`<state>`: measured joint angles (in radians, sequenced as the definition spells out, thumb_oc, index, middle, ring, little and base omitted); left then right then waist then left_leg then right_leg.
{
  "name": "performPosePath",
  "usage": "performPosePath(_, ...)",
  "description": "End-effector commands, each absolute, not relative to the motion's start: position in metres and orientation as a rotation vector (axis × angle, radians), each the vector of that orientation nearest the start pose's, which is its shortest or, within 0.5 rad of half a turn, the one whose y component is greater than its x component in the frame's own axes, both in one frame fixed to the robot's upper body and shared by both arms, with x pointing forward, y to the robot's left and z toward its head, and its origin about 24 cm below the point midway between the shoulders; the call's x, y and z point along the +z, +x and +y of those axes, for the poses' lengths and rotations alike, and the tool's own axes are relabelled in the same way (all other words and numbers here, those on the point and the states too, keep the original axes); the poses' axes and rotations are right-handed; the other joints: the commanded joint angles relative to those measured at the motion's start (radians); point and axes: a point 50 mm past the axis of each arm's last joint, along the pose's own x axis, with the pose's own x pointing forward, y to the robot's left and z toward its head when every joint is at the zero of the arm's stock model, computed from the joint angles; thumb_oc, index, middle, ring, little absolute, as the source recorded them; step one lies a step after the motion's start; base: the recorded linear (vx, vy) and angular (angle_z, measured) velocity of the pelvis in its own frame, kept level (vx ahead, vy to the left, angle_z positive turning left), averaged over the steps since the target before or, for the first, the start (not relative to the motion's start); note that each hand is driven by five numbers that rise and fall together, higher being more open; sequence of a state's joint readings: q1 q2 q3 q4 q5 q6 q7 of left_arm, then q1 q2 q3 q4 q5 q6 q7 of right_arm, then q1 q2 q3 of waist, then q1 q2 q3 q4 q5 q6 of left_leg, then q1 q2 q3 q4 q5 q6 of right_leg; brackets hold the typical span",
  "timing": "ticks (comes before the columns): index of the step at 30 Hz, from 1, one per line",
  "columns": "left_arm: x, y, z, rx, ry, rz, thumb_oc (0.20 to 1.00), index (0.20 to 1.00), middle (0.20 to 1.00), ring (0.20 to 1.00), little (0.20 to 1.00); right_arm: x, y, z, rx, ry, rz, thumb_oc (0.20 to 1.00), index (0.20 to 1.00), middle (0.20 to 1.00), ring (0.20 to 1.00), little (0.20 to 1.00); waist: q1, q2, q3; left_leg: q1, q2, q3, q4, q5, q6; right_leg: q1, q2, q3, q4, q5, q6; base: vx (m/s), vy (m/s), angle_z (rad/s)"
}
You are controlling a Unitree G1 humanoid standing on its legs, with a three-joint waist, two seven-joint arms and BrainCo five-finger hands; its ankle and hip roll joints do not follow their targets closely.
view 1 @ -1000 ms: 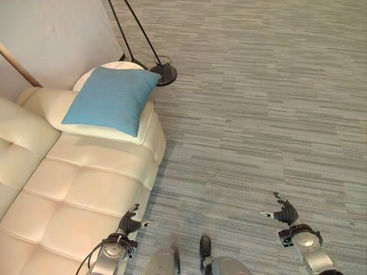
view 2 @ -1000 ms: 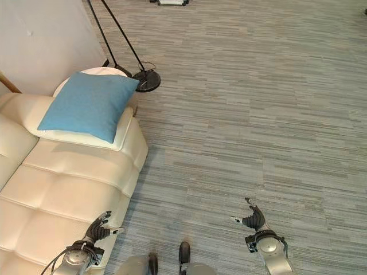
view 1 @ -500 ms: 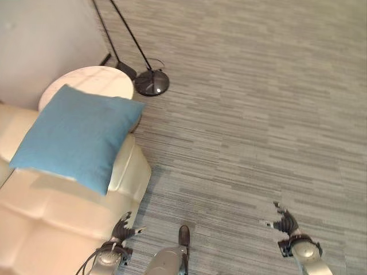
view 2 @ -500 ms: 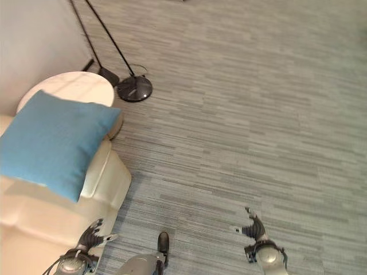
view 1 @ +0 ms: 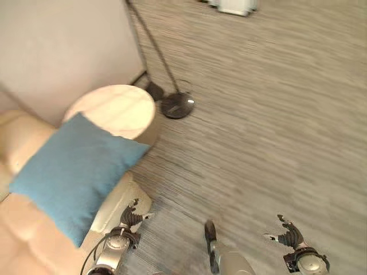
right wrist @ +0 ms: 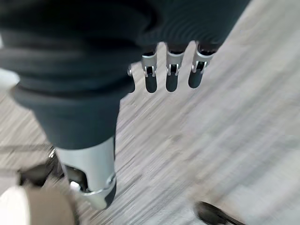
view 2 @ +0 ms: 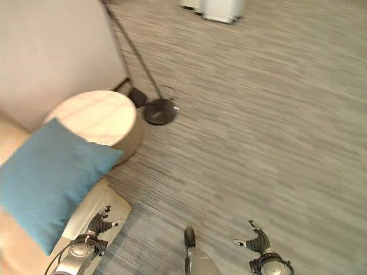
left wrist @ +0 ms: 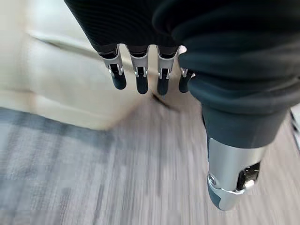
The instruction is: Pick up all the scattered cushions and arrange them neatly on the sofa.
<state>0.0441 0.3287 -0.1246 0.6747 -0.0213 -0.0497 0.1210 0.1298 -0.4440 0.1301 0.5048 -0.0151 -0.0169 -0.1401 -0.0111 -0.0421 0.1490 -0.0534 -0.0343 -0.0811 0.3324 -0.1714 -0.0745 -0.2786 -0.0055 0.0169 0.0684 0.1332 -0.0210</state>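
A blue cushion point(view 1: 71, 175) lies on the armrest end of the cream sofa point(view 1: 23, 240) at the left. My left hand point(view 1: 131, 213) hangs low beside the sofa's front corner, fingers relaxed and holding nothing. My right hand point(view 1: 289, 236) hangs over the carpet at the lower right, open and empty as well. In the left wrist view the fingers point(left wrist: 139, 75) point toward the sofa's cream side point(left wrist: 56, 79). In the right wrist view the fingers point(right wrist: 171, 75) hang above bare carpet.
A round pale side table point(view 1: 117, 112) stands just behind the sofa's end, by the wall. A floor lamp's dark round base point(view 1: 176, 105) sits on the grey carpet beyond it. A white object point(view 1: 235, 6) stands at the far top edge.
The camera has swung, so the whole scene has shifted: the side table and lamp base now sit nearer the middle and less of the sofa shows. Both hands stay low and open.
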Motion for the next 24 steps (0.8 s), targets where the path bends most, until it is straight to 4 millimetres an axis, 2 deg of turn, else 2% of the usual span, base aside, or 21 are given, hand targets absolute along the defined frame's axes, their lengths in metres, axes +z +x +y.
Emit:
performPosePath(1, -0.082, 0.185, 0.253, 0.112, 0.408, 0.619, 1.0, 1.0, 1.0, 1.0, 1.0, -0.052, 0.191, -0.276, -0.178, -0.489, 0.501, 1.0, 1.0, 1.0, 1.0, 1.0, 0.006, -0.032, 0.011, -0.124, 0.0, 0.163, -0.033, 0.103, 0.042, 0.147, -0.026, -0.041, 0.002, -0.15, 0.093, 0.08, -0.068, 1.11)
performPosePath(2, -0.083, 0.185, 0.252, 0.106, 0.408, 0.626, 1.0, 1.0, 1.0, 1.0, 1.0, -0.053, 0.189, -0.277, -0.181, -0.492, 0.514, 1.0, 1.0, 1.0, 1.0, 1.0, 0.008, -0.032, 0.011, -0.135, 0.017, 0.202, -0.066, 0.09, 0.054, 0.157, -0.034, -0.064, -0.002, -0.16, 0.09, 0.1, -0.077, 1.06)
performPosePath(3, -0.084, 0.184, 0.253, 0.103, 0.416, 0.63, 1.0, 1.0, 1.0, 1.0, 1.0, -0.054, 0.188, -0.279, -0.186, -0.496, 0.519, 1.0, 1.0, 1.0, 1.0, 1.0, 0.012, -0.029, 0.013, -0.151, 0.028, 0.228, -0.094, 0.099, 0.056, 0.167, -0.037, -0.081, -0.007, -0.166, 0.089, 0.04, -0.021, 0.88)
performPosePath(4, -0.084, 0.184, 0.253, 0.103, 0.416, 0.63, 1.0, 1.0, 1.0, 1.0, 1.0, -0.054, 0.188, -0.279, -0.186, -0.496, 0.519, 1.0, 1.0, 1.0, 1.0, 1.0, 0.01, -0.03, 0.012, -0.151, 0.027, 0.226, -0.096, 0.1, 0.056, 0.167, -0.038, -0.082, -0.008, -0.166, 0.09, 0.07, 0.026, 0.63)
performPosePath(5, -0.084, 0.184, 0.254, 0.109, 0.427, 0.634, 1.0, 1.0, 1.0, 1.0, 1.0, -0.054, 0.186, -0.281, -0.199, -0.501, 0.521, 1.0, 1.0, 1.0, 1.0, 1.0, 0.007, -0.02, 0.01, -0.196, 0.069, 0.3, -0.174, 0.168, 0.038, 0.184, -0.044, -0.128, -0.021, -0.188, 0.09, 0.06, 0.035, 0.56)
performPosePath(6, -0.084, 0.184, 0.254, 0.109, 0.426, 0.635, 1.0, 1.0, 1.0, 1.0, 1.0, -0.054, 0.186, -0.281, -0.198, -0.502, 0.521, 1.0, 1.0, 1.0, 1.0, 1.0, 0.006, -0.02, 0.013, -0.192, 0.068, 0.298, -0.174, 0.166, 0.037, 0.188, -0.045, -0.129, -0.02, -0.191, 0.091, 0.1, 0.067, 0.66)
performPosePath(9, -0.085, 0.182, 0.256, 0.124, 0.423, 0.642, 1.0, 1.0, 1.0, 1.0, 1.0, -0.057, 0.183, -0.279, -0.199, -0.499, 0.538, 1.0, 1.0, 1.0, 1.0, 1.0, -0.003, -0.014, 0.006, -0.19, 0.129, 0.398, -0.215, 0.219, 0.02, 0.214, -0.062, -0.181, -0.014, -0.207, 0.092, 0.14, 0.091, 0.79)
performPosePath(10, -0.086, 0.181, 0.256, 0.125, 0.424, 0.646, 1.0, 1.0, 1.0, 1.0, 1.0, -0.058, 0.181, -0.278, -0.194, -0.502, 0.546, 1.0, 1.0, 1.0, 1.0, 1.0, -0.011, -0.016, 0.001, -0.168, 0.142, 0.417, -0.224, 0.206, 0.004, 0.232, -0.074, -0.194, -0.006, -0.229, 0.099, 0.19, 0.141, 0.55)
performPosePath(11, -0.085, 0.182, 0.256, 0.127, 0.424, 0.642, 1.0, 1.0, 1.0, 1.0, 1.0, -0.058, 0.181, -0.279, -0.198, -0.507, 0.547, 1.0, 1.0, 1.0, 1.0, 1.0, -0.014, -0.016, -0.001, -0.172, 0.163, 0.449, -0.217, 0.22, 0.003, 0.236, -0.089, -0.213, -0.004, -0.226, 0.1, 0.22, 0.17, 0.57)
performPosePath(12, -0.086, 0.18, 0.256, 0.129, 0.419, 0.648, 1.0, 1.0, 1.0, 1.0, 1.0, -0.059, 0.18, -0.277, -0.187, -0.504, 0.552, 1.0, 1.0, 1.0, 1.0, 1.0, -0.021, -0.011, -0.009, -0.146, 0.173, 0.463, -0.236, 0.21, 0.002, 0.246, -0.101, -0.234, 0.008, -0.239, 0.105, 0.18, 0.187, 0.59)
performPosePath(15, -0.086, 0.181, 0.254, 0.112, 0.427, 0.646, 1.0, 1.0, 1.0, 1.0, 1.0, -0.06, 0.18, -0.275, -0.178, -0.513, 0.556, 1.0, 1.0, 1.0, 1.0, 1.0, -0.027, -0.003, -0.029, -0.128, 0.154, 0.447, -0.239, 0.192, 0.017, 0.275, -0.136, -0.265, 0.04, -0.255, 0.115, 0.24, 0.261, 0.61)
performPosePath(16, -0.084, 0.181, 0.255, 0.114, 0.428, 0.638, 1.0, 1.0, 1.0, 1.0, 1.0, -0.06, 0.181, -0.272, -0.163, -0.512, 0.551, 1.0, 1.0, 1.0, 1.0, 1.0, -0.018, -0.007, -0.036, -0.115, 0.133, 0.44, -0.229, 0.16, 0.038, 0.289, -0.167, -0.276, 0.068, -0.257, 0.12, 0.19, 0.228, 0.52)
performPosePath(17, -0.084, 0.181, 0.255, 0.114, 0.428, 0.639, 1.0, 1.0, 1.0, 1.0, 1.0, -0.06, 0.181, -0.272, -0.162, -0.512, 0.551, 1.0, 1.0, 1.0, 1.0, 1.0, -0.019, -0.008, -0.036, -0.114, 0.131, 0.44, -0.229, 0.159, 0.039, 0.289, -0.168, -0.277, 0.069, -0.258, 0.121, 0.18, 0.204, 0.54)
performPosePath(21, -0.079, 0.18, 0.268, 0.163, 0.433, 0.636, 1.0, 1.0, 1.0, 1.0, 1.0, -0.059, 0.186, -0.266, -0.143, -0.511, 0.544, 1.0, 1.0, 1.0, 1.0, 1.0, -0.001, -0.019, -0.034, -0.062, 0.08, 0.417, -0.239, 0.114, 0.084, 0.253, -0.225, -0.27, 0.231, -0.192, 0.134, 0.15, 0.193, 0.31)
performPosePath(23, -0.078, 0.178, 0.274, 0.193, 0.435, 0.633, 1.0, 1.0, 1.0, 1.0, 1.0, -0.06, 0.188, -0.261, -0.135, -0.498, 0.535, 1.0, 1.0, 1.0, 1.0, 1.0, 0.004, -0.018, -0.027, -0.04, 0.065, 0.408, -0.25, 0.099, 0.095, 0.216, -0.228, -0.245, 0.282, -0.171, 0.145, 0.12, 0.164, 0.73)
performPosePath(24, -0.077, 0.177, 0.276, 0.206, 0.428, 0.632, 1.0, 1.0, 1.0, 1.0, 1.0, -0.06, 0.189, -0.259, -0.131, -0.49, 0.533, 1.0, 1.0, 1.0, 1.0, 1.0, 0.0, -0.014, -0.023, -0.023, 0.059, 0.392, -0.26, 0.097, 0.096, 0.175, -0.195, -0.207, 0.295, -0.191, 0.135, 0.11, 0.151, 0.61)
